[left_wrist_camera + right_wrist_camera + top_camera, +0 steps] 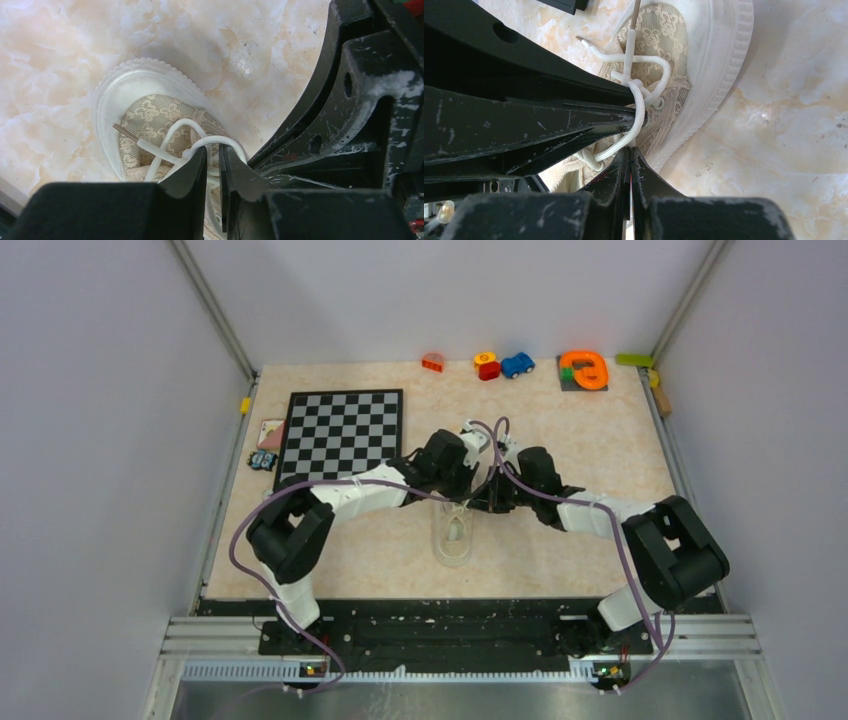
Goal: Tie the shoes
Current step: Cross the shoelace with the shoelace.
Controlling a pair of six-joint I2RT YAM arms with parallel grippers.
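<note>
- The cream sneaker (pixel 455 540) sat mid-frame on the marbled table (pixel 600 450), its white laces (pixel 172 131) held up in loops over the tongue
- Both arms bent inward, wrists meeting just above it
- The left gripper (pixel 213 156) had its jaws slightly parted, with a lace loop across their tips
- The right gripper (pixel 630 157) had its jaws pressed together at the laces

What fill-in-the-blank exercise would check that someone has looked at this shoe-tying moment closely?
1. Only ___ cream canvas low-top sneaker lies on the marbled beige table.
2. The right pincer is ___ on the white lace.
3. The black-and-white chessboard lies on the robot's ___ side of the sneaker.

Missing words: one; shut; left.
</note>
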